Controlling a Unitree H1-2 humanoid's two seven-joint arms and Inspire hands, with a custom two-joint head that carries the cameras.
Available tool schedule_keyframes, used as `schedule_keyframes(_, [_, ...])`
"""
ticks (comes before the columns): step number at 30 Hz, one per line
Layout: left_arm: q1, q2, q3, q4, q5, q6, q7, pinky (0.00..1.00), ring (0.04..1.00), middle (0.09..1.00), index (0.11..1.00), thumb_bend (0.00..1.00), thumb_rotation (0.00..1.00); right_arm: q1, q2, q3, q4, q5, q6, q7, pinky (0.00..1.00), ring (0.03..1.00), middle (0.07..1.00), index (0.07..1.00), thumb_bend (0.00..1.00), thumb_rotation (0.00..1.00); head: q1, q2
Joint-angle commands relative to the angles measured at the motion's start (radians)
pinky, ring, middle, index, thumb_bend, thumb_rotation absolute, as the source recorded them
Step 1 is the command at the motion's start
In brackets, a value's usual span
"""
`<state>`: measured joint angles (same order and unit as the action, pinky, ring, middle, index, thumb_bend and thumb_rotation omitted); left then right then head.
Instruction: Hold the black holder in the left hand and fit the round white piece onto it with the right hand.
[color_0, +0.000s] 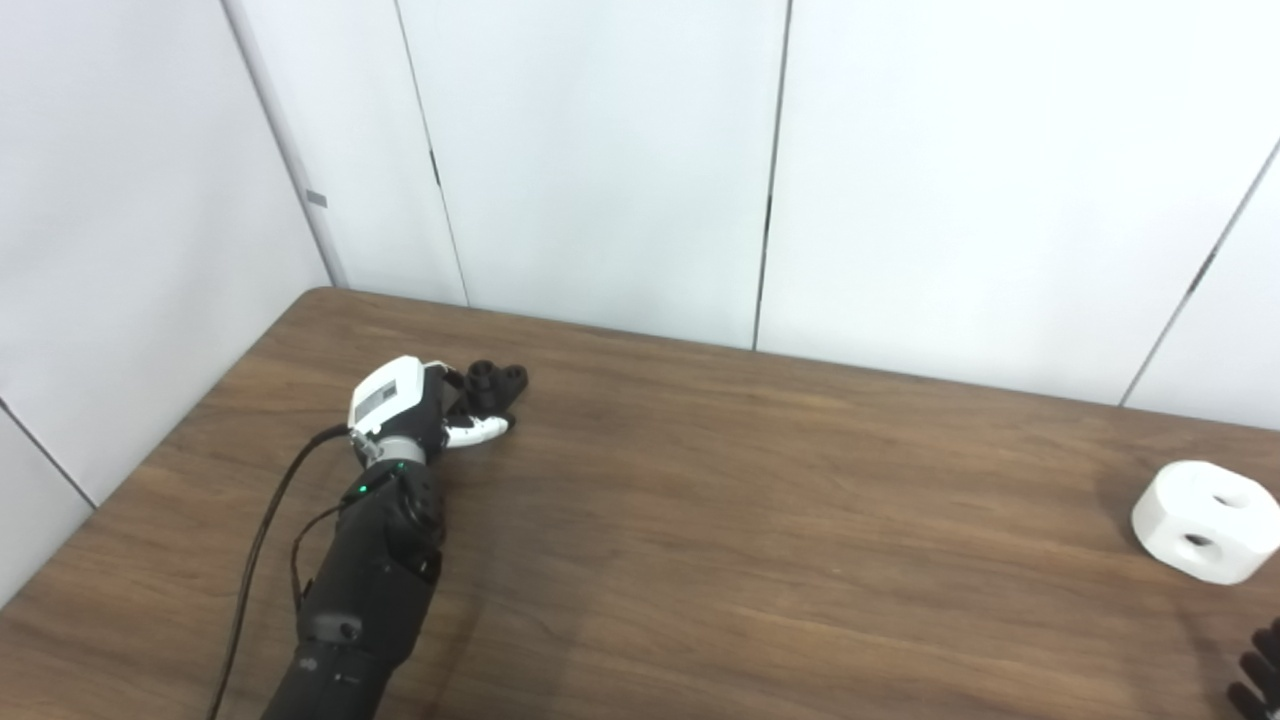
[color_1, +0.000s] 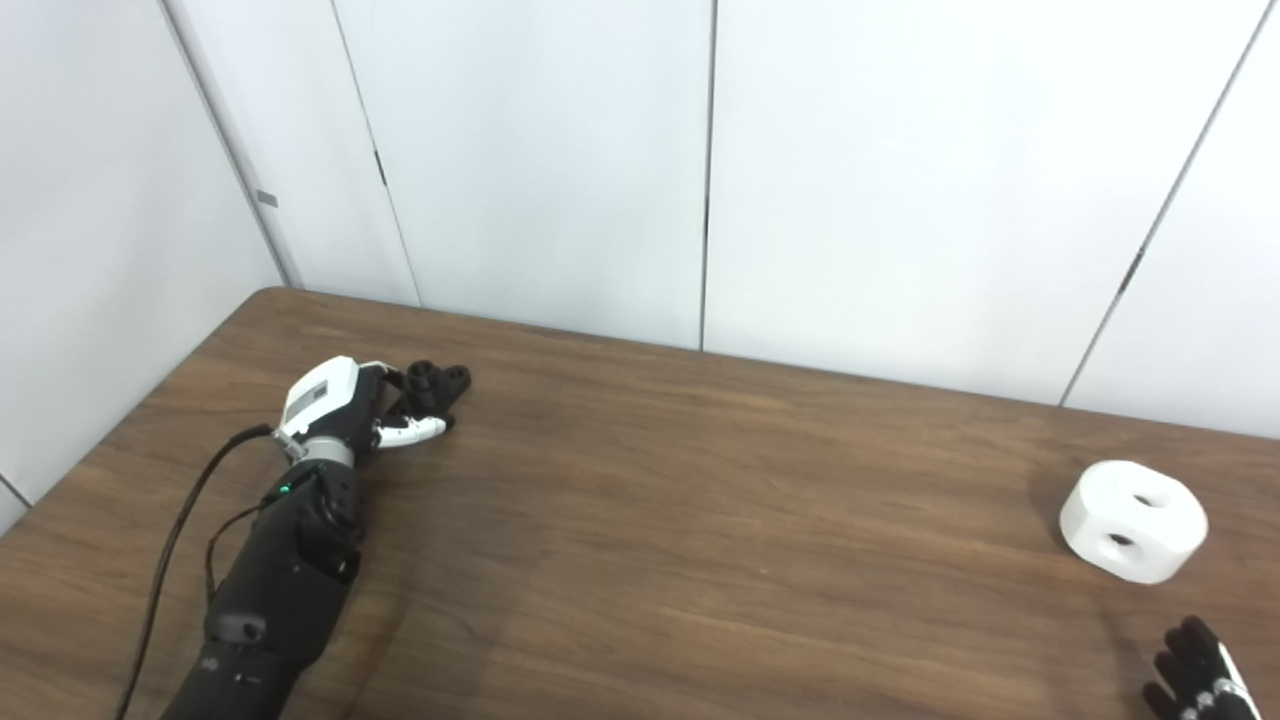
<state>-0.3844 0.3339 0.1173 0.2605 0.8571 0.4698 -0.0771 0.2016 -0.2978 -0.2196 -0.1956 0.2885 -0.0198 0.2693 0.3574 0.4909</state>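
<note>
Black holder low on the counter, far left portion, not far from the back edge; small, dark, with two round openings visible on top. Left hand right against it from the near side, fingers curled toward its base; touching or just beside, hard to judge from here. Cannot tell whether wrapped firmly around the holder or merely resting beside it, since the palm hides the contact. Dark forearm running from the bottom left edge up to that hand, a thin black cable trailing beside it, a small green light showing near the wrist.

Round white piece well apart from the holder, flat on the counter at the far right; thick disc shape, one dark hole on the top face, another on the side wall. Nothing touching it.

Right hand only partly in view at the bottom right corner, near the white piece but clear of it; dark fingertips alone visible, hand open.

White wall panels behind the counter.
</note>
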Motion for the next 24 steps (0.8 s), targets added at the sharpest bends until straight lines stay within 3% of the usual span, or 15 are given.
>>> schedule_keyframes(1, [-0.046,0.033,-0.004,-0.009,0.006,0.0,0.033,0.97,0.949,0.898,0.746,0.79,0.41,-0.001,-0.017,-0.013,-0.032,0.004,-0.02,-0.008,1.0,1.0,1.0,1.0,0.63,1.0,0.001,0.001])
schedule_keyframes(18, [-0.054,0.043,-0.016,0.003,0.025,0.0,0.03,0.96,0.94,0.873,0.693,0.77,0.39,0.005,-0.015,-0.012,-0.037,0.003,-0.025,-0.008,1.0,1.0,1.0,1.0,0.62,1.0,-0.006,-0.002])
schedule_keyframes(24, [-0.049,0.042,-0.022,0.005,0.038,0.0,0.041,0.95,0.926,0.848,0.654,0.77,0.34,0.007,-0.016,-0.013,-0.029,0.001,-0.029,-0.007,1.0,1.0,1.0,1.0,0.62,1.0,-0.011,-0.012])
